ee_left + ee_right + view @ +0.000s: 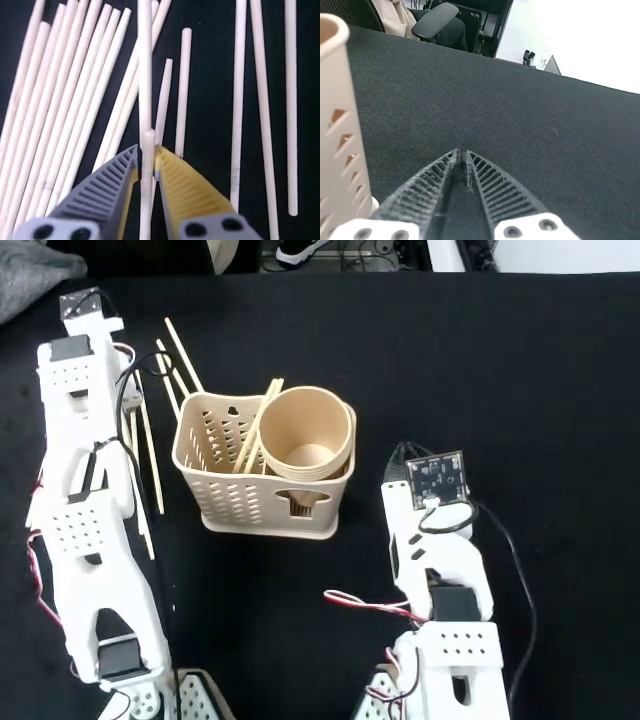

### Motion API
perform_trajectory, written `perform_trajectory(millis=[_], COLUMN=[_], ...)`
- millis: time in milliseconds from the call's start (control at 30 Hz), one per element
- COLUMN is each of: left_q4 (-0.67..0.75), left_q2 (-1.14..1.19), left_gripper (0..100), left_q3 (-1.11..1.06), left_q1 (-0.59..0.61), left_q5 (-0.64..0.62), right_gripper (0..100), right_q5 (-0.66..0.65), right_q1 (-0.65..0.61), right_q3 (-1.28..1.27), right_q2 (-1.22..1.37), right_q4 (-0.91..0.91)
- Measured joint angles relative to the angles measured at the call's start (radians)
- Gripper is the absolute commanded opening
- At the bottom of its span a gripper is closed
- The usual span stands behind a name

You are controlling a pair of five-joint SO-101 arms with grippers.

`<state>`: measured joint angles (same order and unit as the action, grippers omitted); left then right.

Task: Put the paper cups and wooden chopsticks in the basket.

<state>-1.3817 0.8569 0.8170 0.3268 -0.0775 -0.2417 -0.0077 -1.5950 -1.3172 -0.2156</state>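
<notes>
**A robotics workroom in an office-like space**

The left arm (pixel 88 540) and the right arm (pixel 447 585), both built of white plastic parts, stand at the near edge of a tabletop (pixel 520 370) covered in black cloth. Bare red, white and black wires (pixel 365 602) run along their joints, and a small uncovered circuit board (pixel 437 476) sits on one wrist. Past the far edge of the tabletop, loose cables (pixel 352 258) lie on the floor. The right wrist view shows a black office chair (pixel 437 15) behind the table, a pale garment (pixel 390 17) draped beside it, and a plain white wall (pixel 580 35).
</notes>
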Motion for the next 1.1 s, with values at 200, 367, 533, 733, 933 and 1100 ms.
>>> perform_trajectory(millis=[200, 367, 533, 733, 933, 1100], left_q4=[0.0, -0.009, -0.044, -0.153, -0.227, -0.256], left_q2=[0.008, 0.008, 0.049, 0.097, 0.187, 0.242], left_gripper=[3, 3, 10, 13, 13, 13], left_q3=[0.0, -0.006, -0.005, 0.092, 0.201, 0.285], left_q1=[0.0, 0.0, 0.0, -0.002, -0.002, -0.003], left_q5=[0.0, 0.0, 0.0, 0.0, 0.0, 0.008], right_gripper=[1.1, 1.1, 1.1, 1.1, 1.1, 1.1], right_q5=[0.0, 0.0, 0.0, 0.0, 0.0, 0.0], right_q1=[0.0, 0.0, 0.0, 0.0, 0.0, 0.0], right_q3=[0.0, 0.0, 0.0, 0.0, 0.0, 0.0], right_q2=[0.0, 0.0, 0.0, 0.0, 0.0, 0.0], right_q4=[0.0, 0.0, 0.0, 0.0, 0.0, 0.0])
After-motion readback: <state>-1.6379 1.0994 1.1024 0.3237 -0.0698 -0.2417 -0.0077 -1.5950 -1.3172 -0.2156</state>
